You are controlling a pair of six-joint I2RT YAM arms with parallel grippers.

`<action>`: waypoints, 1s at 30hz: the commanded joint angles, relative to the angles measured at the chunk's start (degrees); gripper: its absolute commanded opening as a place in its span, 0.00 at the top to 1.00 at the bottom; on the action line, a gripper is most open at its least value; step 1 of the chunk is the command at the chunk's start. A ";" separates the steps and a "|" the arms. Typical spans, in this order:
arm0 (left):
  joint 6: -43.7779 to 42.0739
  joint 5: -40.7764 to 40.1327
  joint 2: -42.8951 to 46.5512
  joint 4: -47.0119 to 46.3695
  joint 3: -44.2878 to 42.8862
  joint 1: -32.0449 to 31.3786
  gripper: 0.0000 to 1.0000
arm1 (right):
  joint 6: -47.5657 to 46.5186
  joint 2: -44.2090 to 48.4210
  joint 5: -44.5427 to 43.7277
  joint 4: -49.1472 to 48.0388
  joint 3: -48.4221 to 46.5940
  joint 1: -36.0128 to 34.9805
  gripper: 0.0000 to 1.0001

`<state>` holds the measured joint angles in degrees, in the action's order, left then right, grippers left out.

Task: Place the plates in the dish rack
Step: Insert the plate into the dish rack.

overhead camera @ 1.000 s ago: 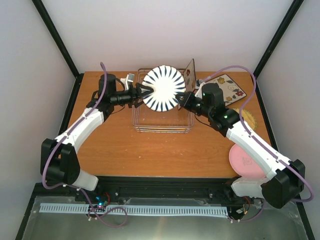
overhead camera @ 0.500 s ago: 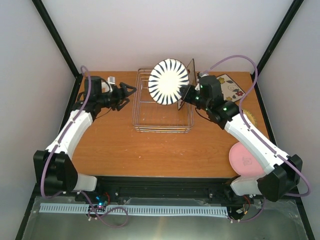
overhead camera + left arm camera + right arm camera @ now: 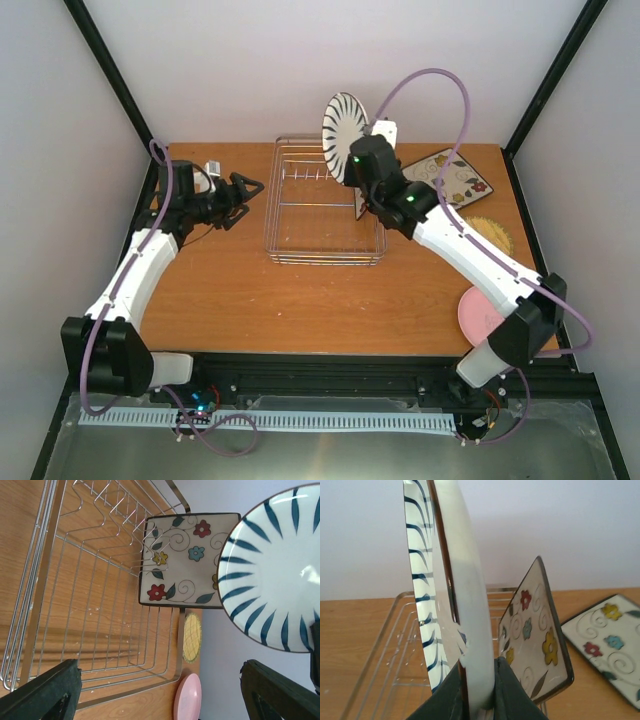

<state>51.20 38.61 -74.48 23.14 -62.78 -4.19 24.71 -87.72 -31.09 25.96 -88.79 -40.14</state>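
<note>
Black-and-white stripes mark the plate you have in hand. Your right tool point(image 3: 477, 682) is clamped tight on the lower rim of the striped plate point(image 3: 345, 125) and holds it upright on edge above the far right part of the dish rack point(image 3: 270, 215). The plate's face looks left, roughly parallel to the floral plate point(image 3: 535, 635), which stands leaning in the rack just to its right. The two are close but, as far as you can see, apart.

The next move looks like a straight drop into the prongs point(image 3: 305, 173) below, on the left side of that floral plate, rim first.

Your left tool point(image 3: 243, 188) is spread wide and empty, left of the rack.

On the tabletop point(image 3: 300, 300), right of the rack, lie a second floral plate point(image 3: 458, 178), the woven plate point(image 3: 497, 235) and the pink plate point(image 3: 478, 318). All three are nearer your right arm.
</note>
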 commanded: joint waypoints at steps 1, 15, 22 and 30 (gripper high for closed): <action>-2.04 -0.03 1.85 1.12 0.19 0.54 0.12 | -7.46 -3.01 -14.89 -9.15 -6.96 -3.10 0.97; -2.47 1.15 4.90 1.39 4.45 0.80 0.13 | 2.62 -23.67 -25.65 17.51 -36.52 -3.45 0.97; -3.49 2.24 5.69 2.22 4.84 1.49 0.13 | 12.98 -31.26 -23.81 33.45 -48.88 -0.23 0.97; -5.15 3.66 6.45 3.77 5.06 2.47 0.13 | 14.65 -26.06 -20.99 28.22 -36.76 3.03 0.97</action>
<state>48.10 40.75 -69.41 25.19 -57.69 -2.42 36.03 -118.45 -48.84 58.96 -127.48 -37.85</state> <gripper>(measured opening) 0.871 0.087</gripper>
